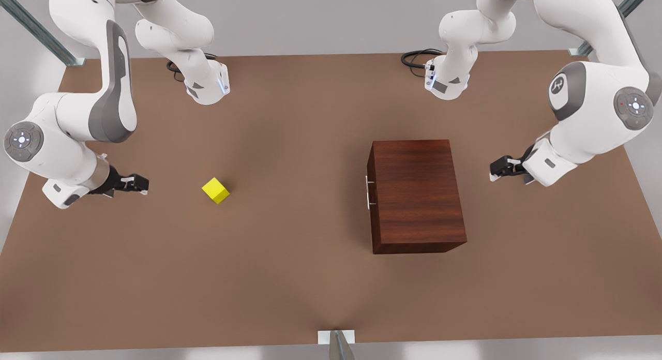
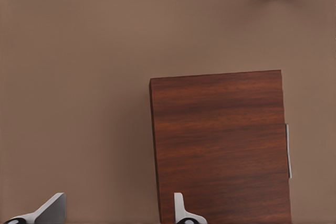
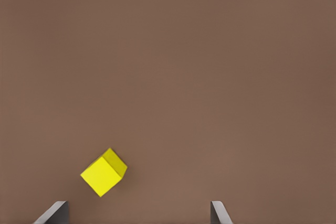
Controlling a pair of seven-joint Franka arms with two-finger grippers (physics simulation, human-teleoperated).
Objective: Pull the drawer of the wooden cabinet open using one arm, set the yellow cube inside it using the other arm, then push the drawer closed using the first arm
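The wooden cabinet stands on the table toward the front view's right, and the left wrist view looks down on the cabinet. Its drawer is shut, with the silver handle facing the front view's left, also visible as the handle. The yellow cube lies on the table at the front view's left. My left gripper hovers open to the right of the cabinet, apart from it. My right gripper is open left of the cube, with nothing between its fingers.
The brown table spreads wide around both things. A metal bracket sits at its near edge, frame posts at the far corners. Black cables lie by the arm base at the back.
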